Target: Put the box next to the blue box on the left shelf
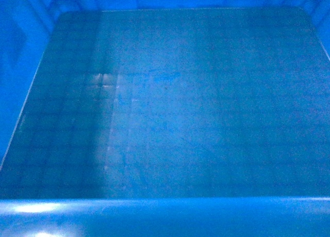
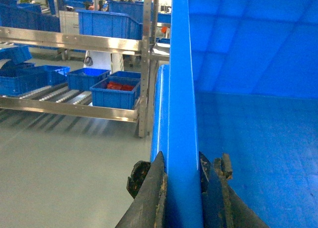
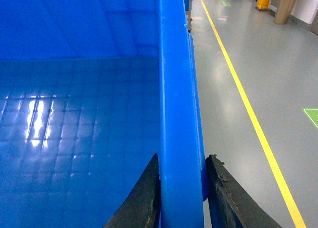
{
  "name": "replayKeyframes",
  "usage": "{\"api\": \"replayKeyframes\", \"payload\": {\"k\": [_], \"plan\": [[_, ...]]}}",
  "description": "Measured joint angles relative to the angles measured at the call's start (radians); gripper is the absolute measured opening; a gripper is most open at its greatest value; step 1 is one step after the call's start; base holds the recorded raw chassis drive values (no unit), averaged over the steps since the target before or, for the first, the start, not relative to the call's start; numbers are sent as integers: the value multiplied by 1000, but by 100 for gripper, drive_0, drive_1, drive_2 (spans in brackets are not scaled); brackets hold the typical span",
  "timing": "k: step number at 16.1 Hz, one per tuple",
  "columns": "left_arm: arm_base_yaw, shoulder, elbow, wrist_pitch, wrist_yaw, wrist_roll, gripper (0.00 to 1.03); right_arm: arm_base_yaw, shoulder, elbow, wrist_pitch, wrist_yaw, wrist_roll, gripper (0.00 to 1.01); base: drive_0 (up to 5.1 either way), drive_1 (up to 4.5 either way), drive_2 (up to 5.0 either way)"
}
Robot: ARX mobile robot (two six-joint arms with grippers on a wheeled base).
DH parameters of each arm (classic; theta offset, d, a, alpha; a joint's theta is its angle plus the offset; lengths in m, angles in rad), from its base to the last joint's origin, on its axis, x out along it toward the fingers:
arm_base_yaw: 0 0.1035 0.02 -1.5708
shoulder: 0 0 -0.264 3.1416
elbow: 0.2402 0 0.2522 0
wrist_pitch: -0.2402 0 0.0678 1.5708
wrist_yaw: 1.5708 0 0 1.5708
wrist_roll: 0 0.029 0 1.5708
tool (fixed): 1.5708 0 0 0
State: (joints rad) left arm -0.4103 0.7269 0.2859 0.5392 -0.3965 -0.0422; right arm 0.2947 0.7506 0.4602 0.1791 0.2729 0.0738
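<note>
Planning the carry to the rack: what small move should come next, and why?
Probably roll toward the roller shelf. Both the left gripper and the right gripper clamp opposite rims of the empty blue crate, and the rack stands across open floor.

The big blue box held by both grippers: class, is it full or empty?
Empty. The box shows only bare grid-embossed floor in the head view, and both wrist views show nothing inside it.

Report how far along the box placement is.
Done: both grippers, left and right, clamp opposite rims of the box, which fills the head view. In hand: carrying it. Left: reaching the roller shelf across the floor and setting it beside the blue boxes there.
</note>
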Motion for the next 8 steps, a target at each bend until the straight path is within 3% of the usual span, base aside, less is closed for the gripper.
{"api": "replayKeyframes", "payload": {"k": [8], "plan": [[0, 0, 0, -2, 0, 0, 10, 0, 0, 0, -4, 0, 0, 20, -7, 399, -412]]}}
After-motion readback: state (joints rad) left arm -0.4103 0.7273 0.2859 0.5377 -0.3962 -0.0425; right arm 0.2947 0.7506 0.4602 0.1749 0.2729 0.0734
